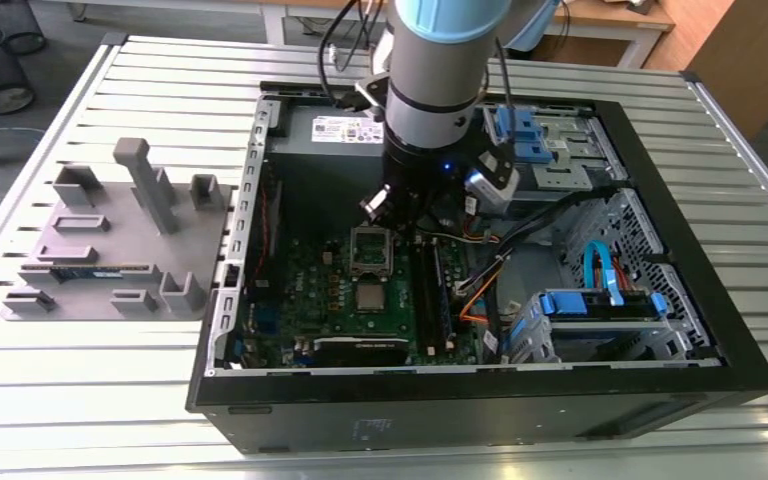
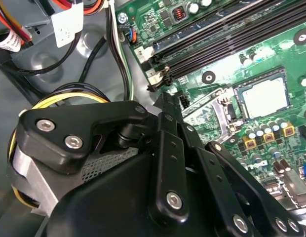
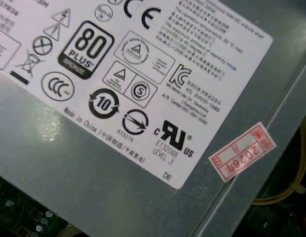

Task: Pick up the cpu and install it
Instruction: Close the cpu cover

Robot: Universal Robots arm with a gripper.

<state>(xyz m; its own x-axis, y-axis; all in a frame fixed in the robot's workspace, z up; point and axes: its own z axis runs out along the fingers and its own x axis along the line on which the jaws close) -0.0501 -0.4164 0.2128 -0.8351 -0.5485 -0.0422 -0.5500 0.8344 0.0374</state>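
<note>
Here, the open computer case (image 1: pixel 491 405) lies on its side on the slatted metal desk (image 1: pixel 157 80), and the arm reaches down into it. The end effector (image 1: pixel 403 220) hangs low over the green motherboard (image 1: pixel 311 300), between the power supply (image 1: pixel 307 145) and the metal-framed socket (image 1: pixel 372 250). It is nearest the socket's end that faces the power supply. It is pressed together; whether it touches the board cannot be told.

The cpu (image 1: pixel 372 296) lies flat on the motherboard, silver top up, in the socket, just beside the socket's open metal frame. In the second wrist view the cpu (image 2: pixel 264 96) sits inside a dark square surround, with the socket's open metal frame next to it and the long black memory slots (image 2: pixel 217 42) running alongside both. Small yellow-topped capacitors (image 2: pixel 269 138) stand close by the cpu.

In the first wrist view the camera faces the grey power supply (image 3: pixel 94 187), its white label (image 3: pixel 143 74) and a small red-and-white sticker (image 3: pixel 242 150).

On the exterior view's left, outside the case, a grey fixture tray (image 1: pixel 117 215) rests on the desk with a green memory stick (image 1: pixel 91 270) lying in it.
</note>
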